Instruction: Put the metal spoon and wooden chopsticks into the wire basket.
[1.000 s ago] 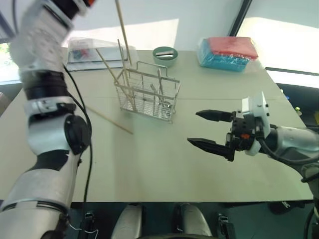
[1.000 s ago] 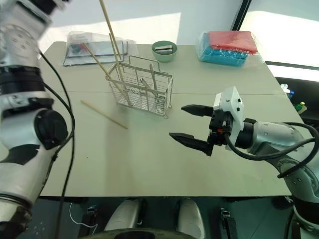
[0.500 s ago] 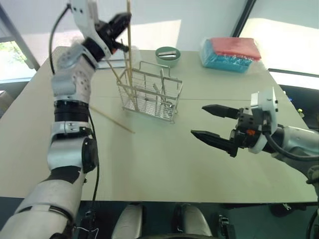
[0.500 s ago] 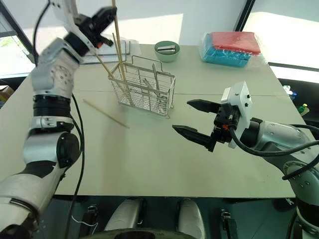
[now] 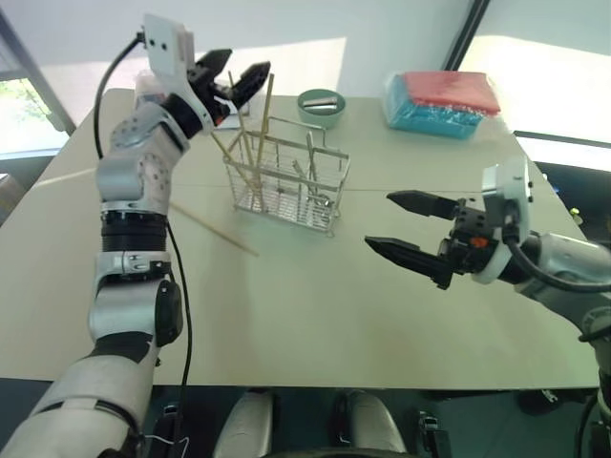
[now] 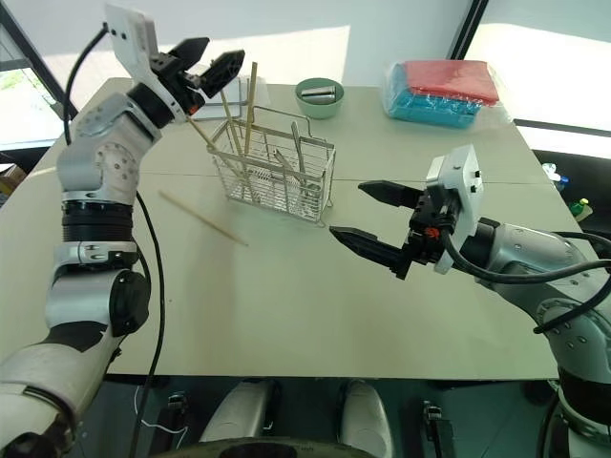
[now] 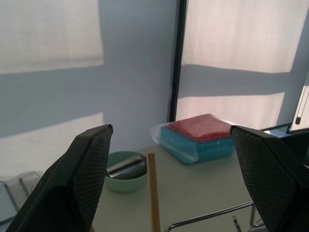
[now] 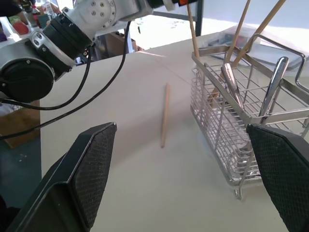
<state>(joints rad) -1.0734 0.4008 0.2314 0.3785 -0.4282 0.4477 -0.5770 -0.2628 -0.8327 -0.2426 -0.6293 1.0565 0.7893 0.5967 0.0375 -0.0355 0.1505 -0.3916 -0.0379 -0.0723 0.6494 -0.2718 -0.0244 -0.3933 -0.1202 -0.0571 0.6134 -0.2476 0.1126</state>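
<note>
The robot's left end effector [image 5: 234, 80] hung above the rear left corner of the wire basket [image 5: 284, 178], its two black fingers spread apart and holding nothing. A wooden chopstick [image 5: 263, 114] stood in the basket just below those fingers, nearly upright and tipped slightly toward the right, its top end rising past the rim. The spread fingers so close over its tip suggested a release into the basket, not a reach for something new. Other wooden chopsticks [image 6: 221, 129] leaned in the same compartment, their long axes slanting up and to the left, propped by the wire grid.

The metal spoon [image 8: 232, 85] stood in the basket too, handle up and leaning against a divider, beside another piece of metal cutlery [image 8: 273, 85]. One more chopstick [image 5: 216, 232] lay flat on the table [image 5: 315, 315], just left of the basket and apart from it, its long axis running diagonally from far left to near right. It looked to be the piece yet to be collected.

The right end effector [image 5: 405, 232] hovered over the table to the right of the basket, fingers wide open and empty, pointing toward the basket, apparently waiting. Behind the basket sat a pale-green bowl [image 5: 320, 105] and a wrapped red-and-blue pack [image 5: 439, 100].
</note>
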